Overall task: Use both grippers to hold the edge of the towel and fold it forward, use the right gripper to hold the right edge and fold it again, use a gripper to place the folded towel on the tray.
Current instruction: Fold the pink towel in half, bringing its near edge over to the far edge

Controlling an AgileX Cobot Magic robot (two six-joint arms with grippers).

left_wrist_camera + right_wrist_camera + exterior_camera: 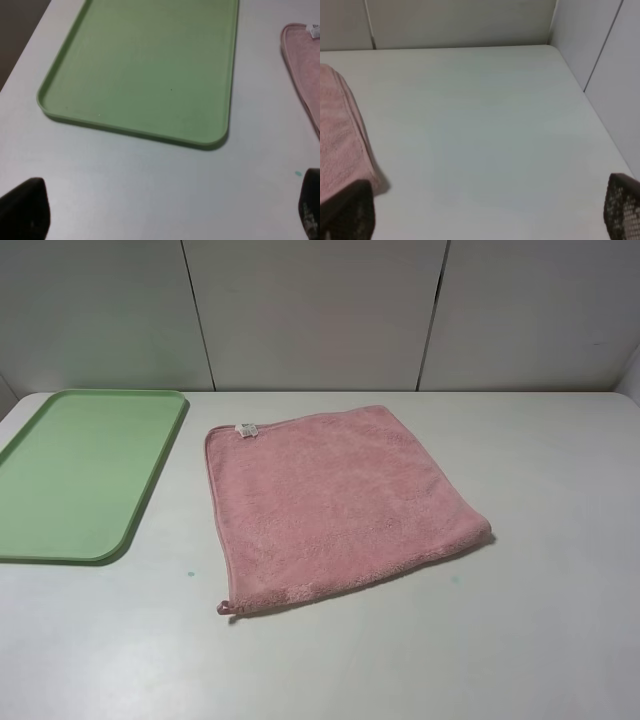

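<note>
A: What fills most of the high view?

B: A white desk (560, 640), with grey wall panels behind it. Next in size is the towel, then the pale-green tray (80, 470), lying flat near the desk's left edge with nothing on it.

A: And the towel?

B: The pink towel (340, 505) lies flat near the middle of the desk, to the right of the tray and apart from it, turned slightly askew. Its hem (218, 510) runs along the side facing the tray.

A: Where are the arms?

B: Neither shows in the high view. The left wrist view shows the left claw (166, 207) spread wide above bare desk, with the tray ahead of it and nothing between its tips. The right claw (485, 207) is spread just as wide and is also empty. One of its fingertips (347, 212) shows in front of the towel's corner, but it does not touch.

A: Any small details?

B: A white tag (247, 430) sits at the towel's far left corner and a loop (225, 608) at its near left corner. A tiny teal speck (189, 573) marks the desk between tray and towel.
</note>
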